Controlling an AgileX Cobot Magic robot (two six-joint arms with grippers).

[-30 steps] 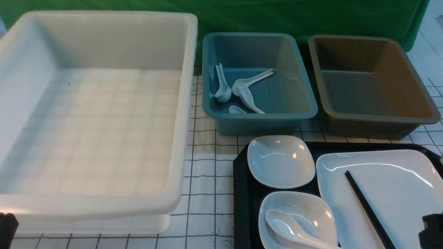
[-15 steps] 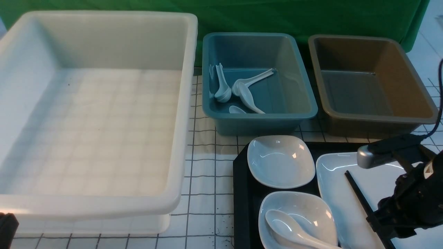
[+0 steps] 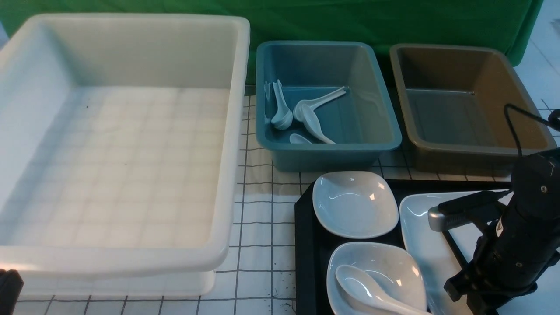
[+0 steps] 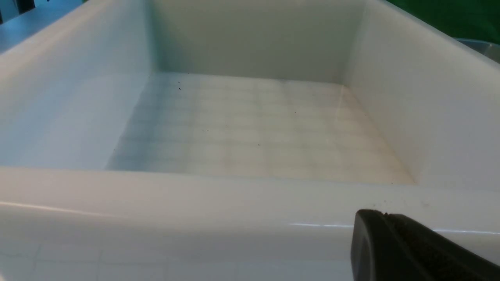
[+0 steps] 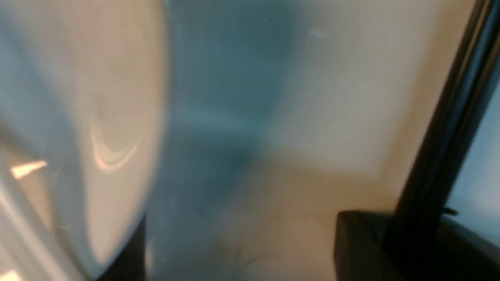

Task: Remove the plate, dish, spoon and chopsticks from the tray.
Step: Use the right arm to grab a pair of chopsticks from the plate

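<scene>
Front view: the right arm (image 3: 520, 227) hangs over thin black chopsticks (image 3: 455, 247) on the large glossy white plate (image 3: 420, 262); its end is cut off by the frame.

Left wrist view: the left tool (image 4: 410, 249) shows one finger, so its opening cannot be told.

Right wrist view, blurred: the right tool (image 5: 242, 249) looks spread and empty, one stick beside a pad. It should straddle both sticks before closing.

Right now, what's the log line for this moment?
right gripper: over plate, at chopsticks | left gripper: beside white bin | spoon: in near dish, on tray
</scene>
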